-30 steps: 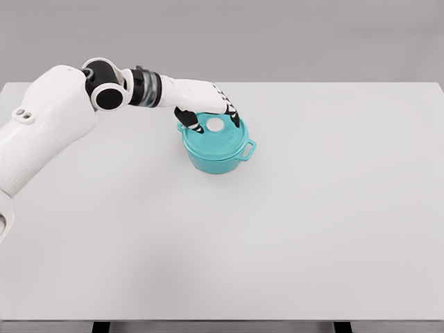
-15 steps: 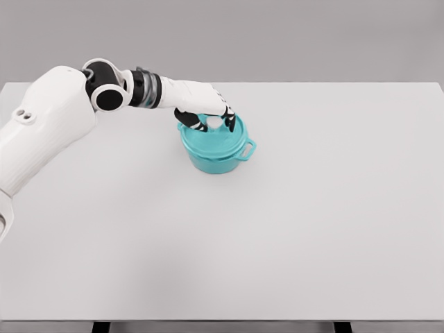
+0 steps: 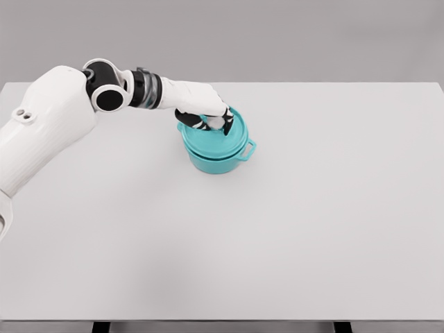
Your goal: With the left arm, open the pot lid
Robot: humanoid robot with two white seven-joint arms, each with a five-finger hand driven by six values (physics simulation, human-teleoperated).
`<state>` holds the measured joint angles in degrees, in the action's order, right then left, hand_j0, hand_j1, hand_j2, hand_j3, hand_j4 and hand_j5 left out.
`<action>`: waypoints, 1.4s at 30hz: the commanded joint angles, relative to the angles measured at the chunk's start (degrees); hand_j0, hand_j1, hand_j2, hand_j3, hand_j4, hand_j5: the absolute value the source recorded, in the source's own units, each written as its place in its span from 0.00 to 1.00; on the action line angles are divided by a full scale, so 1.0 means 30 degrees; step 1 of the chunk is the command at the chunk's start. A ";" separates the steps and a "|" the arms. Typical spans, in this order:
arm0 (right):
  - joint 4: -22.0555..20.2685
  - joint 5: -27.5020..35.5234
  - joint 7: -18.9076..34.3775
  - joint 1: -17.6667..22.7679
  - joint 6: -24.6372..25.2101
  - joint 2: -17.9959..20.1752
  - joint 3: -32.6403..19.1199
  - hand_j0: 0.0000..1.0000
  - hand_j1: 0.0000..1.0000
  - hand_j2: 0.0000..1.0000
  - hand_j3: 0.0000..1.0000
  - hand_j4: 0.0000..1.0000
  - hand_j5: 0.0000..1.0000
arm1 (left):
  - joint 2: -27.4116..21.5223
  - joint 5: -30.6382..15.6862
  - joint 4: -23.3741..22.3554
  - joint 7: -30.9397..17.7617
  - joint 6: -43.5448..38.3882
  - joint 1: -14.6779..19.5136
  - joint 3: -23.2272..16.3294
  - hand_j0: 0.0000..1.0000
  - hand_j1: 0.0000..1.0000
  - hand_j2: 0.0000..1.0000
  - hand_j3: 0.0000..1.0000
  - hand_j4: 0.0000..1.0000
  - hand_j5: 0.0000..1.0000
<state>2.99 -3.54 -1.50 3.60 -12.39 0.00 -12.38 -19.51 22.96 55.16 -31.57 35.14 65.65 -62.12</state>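
A broad white table (image 3: 291, 229) filled most of the head view, its far edge running below a plain grey wall (image 3: 277, 35). The left arm (image 3: 48, 132) entered from the picture's left, a bulky white upper segment leading to a black and grey banded wrist joint, then reaching rightward over the table's far left part. A teal pot (image 3: 218, 158) stood on the table left of centre and toward the far side, with a small loop handle showing on its right side. The lid (image 3: 232, 135) sat on the pot's top but looked tilted, its far right edge raised a little above the rim while the near left side stayed low. The left hand (image 3: 208, 111) lay over the lid from above, its dark-tipped fingers (image 3: 227, 125) curled down and closed around the pale knob (image 3: 216, 123) at the lid's centre, which showed only partly between them
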 commanded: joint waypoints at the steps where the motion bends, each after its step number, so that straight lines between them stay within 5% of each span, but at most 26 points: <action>1: -0.0002 0.0007 0.0002 0.0000 -0.0001 -0.0001 -0.0004 1.00 1.00 1.00 1.00 1.00 1.00 | -0.0148 -0.0184 0.0010 0.0006 -0.0047 0.0000 0.0168 0.52 0.52 0.52 0.52 0.52 0.52; 23: -0.0002 0.0007 0.0002 0.0000 -0.0001 -0.0001 -0.0004 1.00 1.00 1.00 1.00 1.00 1.00 | -0.4015 -0.1532 -0.0253 0.0006 -0.0047 -0.0176 0.1457 0.53 0.53 0.53 0.53 0.53 0.53; 29: -0.0002 0.0007 0.0002 0.0000 -0.0001 -0.0001 -0.0004 1.00 1.00 1.00 1.00 1.00 1.00 | -0.3986 -0.1444 -0.2860 -0.0082 -0.0047 -0.0439 0.1984 0.54 0.54 0.54 0.54 0.54 0.54; 34: -0.0002 0.0007 0.0002 0.0000 -0.0001 -0.0001 -0.0004 1.00 1.00 1.00 1.00 1.00 1.00 | -0.3986 -0.1385 -0.3124 -0.0550 -0.0047 -0.1406 0.3215 0.54 0.54 0.54 0.54 0.54 0.54; 35: -0.0002 0.0007 0.0002 0.0000 -0.0001 -0.0001 -0.0004 1.00 1.00 1.00 1.00 1.00 1.00 | -0.3986 -0.1385 -0.3154 -0.0550 -0.0047 -0.1436 0.3274 0.58 0.58 0.58 0.58 0.58 0.58; 37: -0.0002 0.0007 0.0002 0.0000 -0.0001 -0.0001 -0.0004 1.00 1.00 1.00 1.00 1.00 1.00 | -0.3986 -0.1385 -0.3124 -0.0550 -0.0047 -0.1436 0.3274 0.97 0.97 0.97 0.97 0.97 0.97; 42: -0.0002 0.0007 0.0002 0.0000 -0.0001 -0.0001 -0.0004 1.00 1.00 1.00 1.00 1.00 1.00 | -0.4015 -0.1444 -0.3125 -0.0521 -0.0047 -0.1465 0.3274 1.00 1.00 1.00 1.00 1.00 1.00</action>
<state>2.99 -3.54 -1.50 3.60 -12.39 0.00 -12.38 -31.51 19.01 45.77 -33.15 35.15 61.26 -52.52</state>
